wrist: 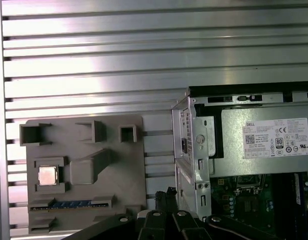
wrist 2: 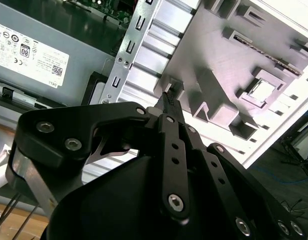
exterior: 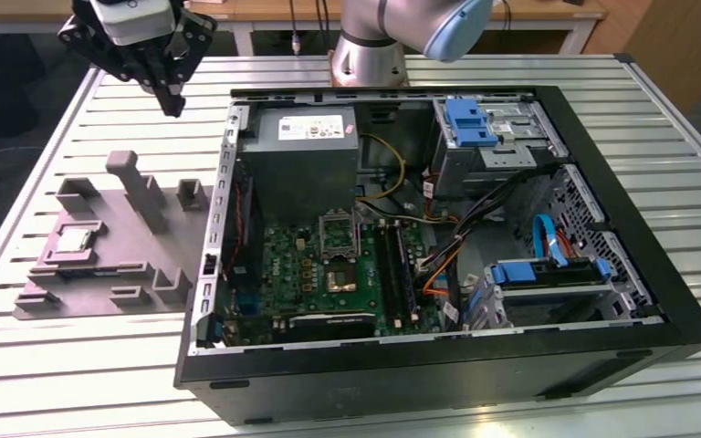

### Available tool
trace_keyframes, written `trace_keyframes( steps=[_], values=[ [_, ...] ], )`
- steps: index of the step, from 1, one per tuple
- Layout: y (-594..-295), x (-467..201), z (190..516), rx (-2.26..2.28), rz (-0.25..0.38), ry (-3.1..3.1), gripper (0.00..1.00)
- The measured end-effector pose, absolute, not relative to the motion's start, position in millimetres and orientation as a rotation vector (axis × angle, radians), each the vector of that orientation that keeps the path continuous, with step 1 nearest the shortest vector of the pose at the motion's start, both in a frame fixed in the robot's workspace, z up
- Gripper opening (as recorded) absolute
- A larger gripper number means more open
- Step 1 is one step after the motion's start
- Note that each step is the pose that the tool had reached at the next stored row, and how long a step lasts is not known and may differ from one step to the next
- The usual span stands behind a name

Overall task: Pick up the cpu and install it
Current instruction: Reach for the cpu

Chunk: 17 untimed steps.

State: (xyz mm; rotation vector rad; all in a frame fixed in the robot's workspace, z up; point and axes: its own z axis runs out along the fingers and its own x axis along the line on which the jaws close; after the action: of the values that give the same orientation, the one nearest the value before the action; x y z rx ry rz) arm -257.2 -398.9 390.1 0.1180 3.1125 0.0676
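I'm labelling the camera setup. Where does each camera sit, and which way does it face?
Exterior view: raised, off the arm, looks down on case, tray and table; arm and gripper show.
First wrist view: on the wrist, looks straight down on tray and case; gripper shows.
Second wrist view: on the wrist, looks slantwise past the gripper at the tray.
Shared: all three see the cpu in the tray.

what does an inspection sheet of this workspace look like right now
surface: slatted metal table, bearing a grey fixture tray and an open computer case
job's things: cpu lies flat in a tray recess, untouched
clutter: nothing seen
grippers: gripper shut, empty, hovers above the table, apart from the cpu
cables: yellow, orange, black and blue leads inside the case
surroundings: wooden desk behind the table
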Motion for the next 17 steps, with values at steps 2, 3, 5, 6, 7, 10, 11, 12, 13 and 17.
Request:
trace_keyframes(
  steps=[2, 3, 5, 6, 7, 10, 11, 12, 13, 17],
  values=[
    [-398.9, -257.8, 390.1, 0.118, 0.068, 3.113, 0.11],
    [-398.9, -258.2, 390.1, 0.118, 0.068, 3.113, 0.11],
    [-398.9, -258.9, 390.1, 0.118, 0.068, 3.112, 0.11],
    [-398.9, -259.2, 390.1, 0.118, 0.068, 3.112, 0.11],
    [-398.9, -259.6, 390.1, 0.118, 0.068, 3.112, 0.11],
    [-398.9, -260.5, 390.1, 0.118, 0.068, 3.113, 0.11],
    [-398.9, -260.8, 390.1, 0.118, 0.068, 3.113, 0.11],
    [-398.9, -261.2, 390.1, 0.118, 0.068, 3.112, 0.11],
    [-398.9, -261.6, 390.0, 0.118, 0.068, 3.112, 0.11],
    [-398.9, -264.1, 390.1, 0.118, 0.068, 3.113, 0.11]
  ],
)
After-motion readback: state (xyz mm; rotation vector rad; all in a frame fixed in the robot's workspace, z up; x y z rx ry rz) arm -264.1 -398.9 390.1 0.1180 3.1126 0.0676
